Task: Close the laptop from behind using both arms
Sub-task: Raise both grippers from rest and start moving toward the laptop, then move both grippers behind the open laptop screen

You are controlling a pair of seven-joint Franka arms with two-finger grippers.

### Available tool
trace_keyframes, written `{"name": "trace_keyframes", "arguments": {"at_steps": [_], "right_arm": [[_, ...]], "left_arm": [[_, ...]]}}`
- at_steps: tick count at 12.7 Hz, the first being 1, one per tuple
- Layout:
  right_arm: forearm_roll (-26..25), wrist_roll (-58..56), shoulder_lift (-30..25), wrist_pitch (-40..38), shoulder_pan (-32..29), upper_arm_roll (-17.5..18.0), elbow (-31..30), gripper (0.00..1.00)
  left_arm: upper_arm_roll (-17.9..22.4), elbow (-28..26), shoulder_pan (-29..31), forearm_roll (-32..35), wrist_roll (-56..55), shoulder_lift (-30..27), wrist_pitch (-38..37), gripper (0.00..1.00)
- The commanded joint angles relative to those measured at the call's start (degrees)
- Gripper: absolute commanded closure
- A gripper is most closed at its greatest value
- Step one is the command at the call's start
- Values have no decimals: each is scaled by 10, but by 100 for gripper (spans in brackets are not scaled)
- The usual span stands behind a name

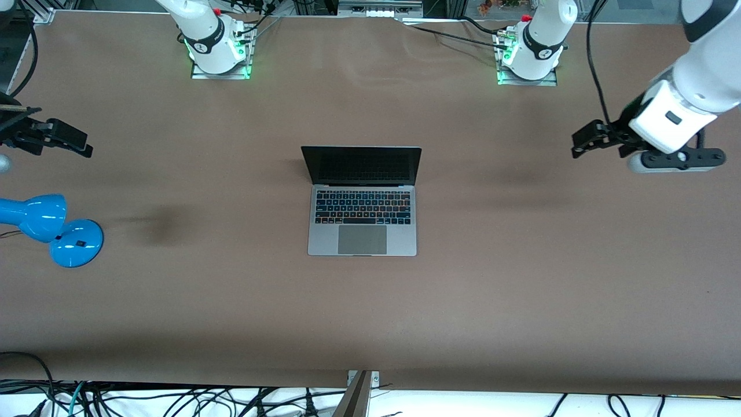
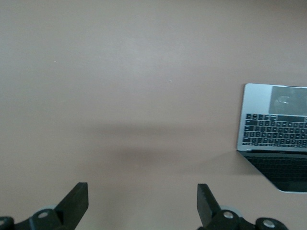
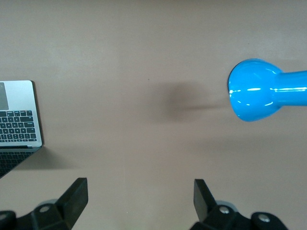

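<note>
Silver-grey aluminium laptop [image 1: 362, 202] sits open mid-table [image 1: 521, 289]. Left tool [image 1: 596, 139] and right tool [image 1: 55, 139] hover wide open, empty, over opposite ends. Uneven pushes could twist its lid or slide it.

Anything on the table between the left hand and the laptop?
No. In the front view only bare brown table lies between the open left hand and the laptop; the left wrist view agrees.
</note>
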Motion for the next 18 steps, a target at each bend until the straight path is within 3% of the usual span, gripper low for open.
{"name": "trace_keyframes", "arguments": {"at_steps": [1, 3, 7, 13, 18], "right_arm": [[9, 11, 5, 10, 4, 2, 3, 2], [27, 12, 11, 18, 11, 2, 3, 2], [116, 27, 29, 22, 11, 1, 2, 6], [125, 173, 65, 34, 83, 2, 3, 12], [137, 191, 85, 33, 145, 2, 2, 17]], "left_arm": [[-33, 3, -5, -12, -51, -1, 0, 0], [-73, 3, -5, -12, -100, -2, -1, 0], [-157, 3, -5, -12, -197, -2, 1, 0], [-264, -3, -4, -12, -317, -7, 2, 0], [-332, -29, -4, -8, -394, -7, 32, 2]]}}
